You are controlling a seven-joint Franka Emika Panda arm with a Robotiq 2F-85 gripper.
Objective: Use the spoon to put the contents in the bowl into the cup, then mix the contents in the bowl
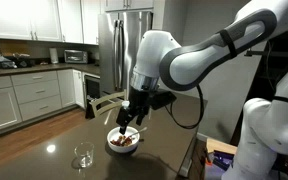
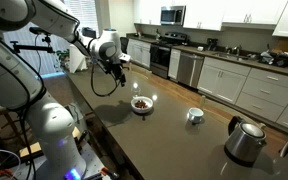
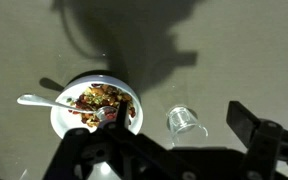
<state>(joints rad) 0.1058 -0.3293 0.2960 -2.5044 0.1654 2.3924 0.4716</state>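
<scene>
**SPOON PICK-UP: HANDLING AND CLEARANCE**

**Work surface.** The dark counter (image 2: pixel 189 150) is long and mostly bare. In an exterior view its near edge passes close to the arm's base, and the bowl stands well in from every edge.

**Gripper.** The gripper (image 1: pixel 131 122) hangs above the bowl with its jaws fully apart, holding nothing.

**Kettle.** The kettle (image 2: pixel 244 142) stands at the far end, well apart from the working area.

**Bowl.** The bowl (image 3: pixel 56 115) is white and round. It is probably ceramic: rigid, breakable, and liable to slide if pushed sideways.

**Glass.** The clear glass (image 3: pixel 184 120) stands just beside the bowl without touching it. It is fragile and easily tipped, and is the nearest obstacle.

**Cup.** The cup (image 2: pixel 194 115) stands well apart from the bowl, toward the kettle. The counter between them looks open for carrying.

**Spoon.** The spoon (image 3: pixel 39 100) is pale and slender. Its handle projects over the rim on the side away from the glass, and its scoop end lies in the food. It is judged light, stiff and smooth. Grip the exposed handle just outside the rim, with the jaws across its width.

**Contents.** The contents (image 3: pixel 104 98) are loose brown and reddish chunks heaped in the bowl. They will probably spill if the spoon tilts.
</scene>
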